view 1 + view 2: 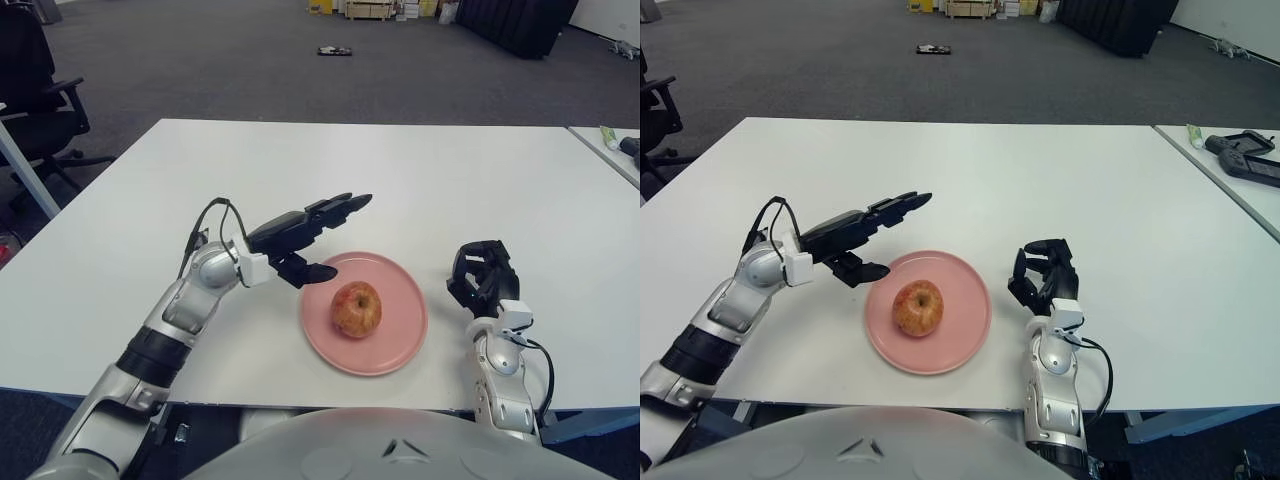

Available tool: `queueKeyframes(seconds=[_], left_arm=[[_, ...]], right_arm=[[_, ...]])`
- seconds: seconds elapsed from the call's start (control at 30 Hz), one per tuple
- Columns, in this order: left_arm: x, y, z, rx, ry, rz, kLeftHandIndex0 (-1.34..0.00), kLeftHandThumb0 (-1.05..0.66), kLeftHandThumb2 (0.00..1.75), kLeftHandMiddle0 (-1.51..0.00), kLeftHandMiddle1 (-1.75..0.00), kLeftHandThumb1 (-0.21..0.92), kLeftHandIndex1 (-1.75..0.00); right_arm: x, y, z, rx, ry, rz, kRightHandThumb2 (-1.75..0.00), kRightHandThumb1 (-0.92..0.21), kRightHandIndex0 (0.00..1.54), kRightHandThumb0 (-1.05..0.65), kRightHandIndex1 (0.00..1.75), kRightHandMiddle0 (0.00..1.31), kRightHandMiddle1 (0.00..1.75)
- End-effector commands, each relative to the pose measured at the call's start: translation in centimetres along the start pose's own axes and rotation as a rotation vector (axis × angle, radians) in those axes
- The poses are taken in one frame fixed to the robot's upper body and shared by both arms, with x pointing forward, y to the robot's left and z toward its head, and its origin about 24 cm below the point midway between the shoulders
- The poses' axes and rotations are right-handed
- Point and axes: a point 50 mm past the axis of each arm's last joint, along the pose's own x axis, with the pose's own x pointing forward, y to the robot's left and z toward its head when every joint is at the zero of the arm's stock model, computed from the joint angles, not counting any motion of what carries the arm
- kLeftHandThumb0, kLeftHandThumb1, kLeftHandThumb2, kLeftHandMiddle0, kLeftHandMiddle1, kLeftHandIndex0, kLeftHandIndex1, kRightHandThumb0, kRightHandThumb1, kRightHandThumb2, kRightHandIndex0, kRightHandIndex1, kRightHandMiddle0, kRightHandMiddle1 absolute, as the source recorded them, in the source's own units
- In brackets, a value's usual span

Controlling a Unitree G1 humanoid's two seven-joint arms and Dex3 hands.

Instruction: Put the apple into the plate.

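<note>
The left hand (pixel 305 235) hovers with fingers stretched apart, holding nothing, at about ten o'clock from the apple (pixel 357 309), which sits upright on the pink plate (pixel 400 335). Best to lift clear without nudging the fruit. The right hand (pixel 483 275) shows at three o'clock of the plate on the worktop (pixel 400 170), fingers curled, empty.

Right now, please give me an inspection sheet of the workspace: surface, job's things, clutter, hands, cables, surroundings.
Surface: white table, bare around the plate.
Job's things: apple sits upright on the pink plate.
Clutter: nothing seen on this table.
Hands: left hand open, fingers spread, above the plate's left rim, holding nothing; right hand curled, right of the plate, holding nothing.
Cables: black cable loops at the left wrist; another cable at the right forearm.
Surroundings: grey carpet; office chair at left; second table at right with small items.
</note>
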Motion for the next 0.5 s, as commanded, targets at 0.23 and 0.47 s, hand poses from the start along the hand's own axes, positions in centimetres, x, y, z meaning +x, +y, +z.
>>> queueKeyframes(seconds=[0.23,0.47], left_arm=[[-1.7,-0.4,-2.0,-0.365,0.071,0.520,0.00,-1.05,0.92,0.00,0.00,0.92,0.00],[-3.3,-1.5,-2.2,-0.563,0.119,0.742,0.00,-0.94,0.85,-0.01,-0.52,0.92,-0.77]], right_arm=[[0.0,0.3,0.4,0.034,-0.016,0.003,-0.91,-0.64,0.64,-0.39,1.75,0.37,1.75],[-0.1,0.4,0.3,0.040,-0.012,-0.004,-0.90,-0.65,0.62,-0.39,1.75,0.36,1.75]])
